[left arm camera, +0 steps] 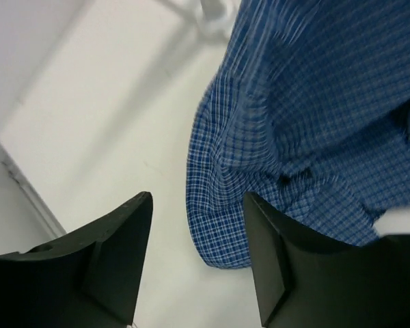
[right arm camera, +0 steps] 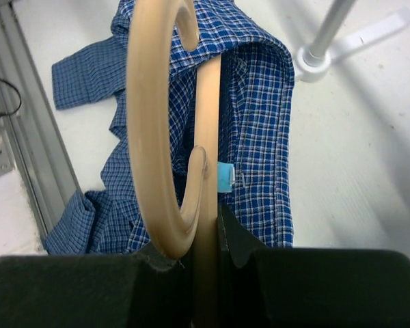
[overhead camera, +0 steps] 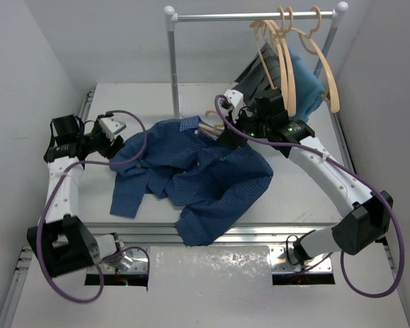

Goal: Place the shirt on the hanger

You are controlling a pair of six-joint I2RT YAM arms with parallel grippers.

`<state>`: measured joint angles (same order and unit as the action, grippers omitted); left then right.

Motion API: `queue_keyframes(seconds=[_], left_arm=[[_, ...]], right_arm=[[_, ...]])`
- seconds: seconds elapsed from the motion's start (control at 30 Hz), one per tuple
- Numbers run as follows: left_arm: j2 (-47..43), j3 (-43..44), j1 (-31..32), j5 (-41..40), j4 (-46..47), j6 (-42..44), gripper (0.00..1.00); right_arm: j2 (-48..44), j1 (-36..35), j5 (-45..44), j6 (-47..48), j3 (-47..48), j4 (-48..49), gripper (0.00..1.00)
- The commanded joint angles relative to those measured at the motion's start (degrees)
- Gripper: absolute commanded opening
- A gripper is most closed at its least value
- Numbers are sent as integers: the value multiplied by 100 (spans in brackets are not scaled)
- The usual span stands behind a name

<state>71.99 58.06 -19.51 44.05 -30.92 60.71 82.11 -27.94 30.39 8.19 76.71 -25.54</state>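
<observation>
R claw [right arm camera: 203, 236] clamped on hanger [right arm camera: 147, 102] at hook base. Long axis runs straight out from claw into shirt [overhead camera: 212, 178] collar. L claw [left arm camera: 197, 201] half open, nothing between fingers.

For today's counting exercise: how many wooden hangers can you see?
4. Three hangers hang on the rail; a fourth hanger sits in the shirt collar, held by the right gripper. Overlap may hide another.

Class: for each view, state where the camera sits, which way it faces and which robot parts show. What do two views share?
Top external: above and behind, looking down on the table, both arms shown.
Left wrist: looks down past the open left gripper at the shirt.
Right wrist: looks along the right gripper clamping the hanger.
Shared: shirt in all.
</observation>
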Motion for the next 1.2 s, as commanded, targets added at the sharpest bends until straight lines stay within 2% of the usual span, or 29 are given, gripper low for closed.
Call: queue_keyframes(seconds=[0.0, 0.03, 0.07, 0.1, 0.13, 0.17, 0.33, 0.5, 0.53, 0.6, 0.63, 0.7, 0.87, 1.1, 1.17], left_arm=[[-650, 336, 218, 702, 543, -980, 55], [-642, 537, 341, 649, 447, -1243, 55], [-590, 931, 708, 527, 342, -1872, 53], [-528, 1065, 955, 169, 315, -2078, 48], [-528, 1110, 1201, -18, 314, -2298, 48], [-528, 1102, 1717, -141, 245, -2318, 48], [-396, 1066, 2616, -300, 305, -2992, 55], [42, 1620, 3443, -915, 209, -3486, 59], [78, 1690, 3776, -1003, 261, -3574, 65], [88, 1482, 4172, -1301, 463, -3601, 66], [88, 1375, 4566, -1451, 794, -3618, 70], [158, 1060, 4885, -1908, 1156, -3671, 71], [342, 821, 5080, -2137, 2282, -4224, 72], [421, 821, 5194, -2076, 2590, -4313, 72], [457, 751, 5264, -2329, 2757, -4260, 72]], right_arm=[[-38, -1, -384, -667, 239, 462, 0], [7, -18, -437, -756, 318, 471, 0], [59, -27, -507, -818, 397, 488, 0], [156, -36, -638, -1106, 580, 523, 0], [209, -36, -675, -1178, 704, 532, 0], [270, -36, -701, -1248, 984, 524, 0], [683, -80, -684, -1416, 1768, 76, 0], [719, -80, -683, -1627, 2032, -372, 0], [641, -80, -666, -1723, 1989, -416, 0], [535, -80, -605, -1829, 1892, -391, 0], [430, -80, -587, -1890, 1787, -382, 0], [359, -80, -631, -1926, 1751, -434, 0], [218, -71, -885, -1961, 1769, -768, 0], [367, 8, -948, -2093, 1812, -716, 0], [420, 8, -746, -2180, 1865, -637, 0]])
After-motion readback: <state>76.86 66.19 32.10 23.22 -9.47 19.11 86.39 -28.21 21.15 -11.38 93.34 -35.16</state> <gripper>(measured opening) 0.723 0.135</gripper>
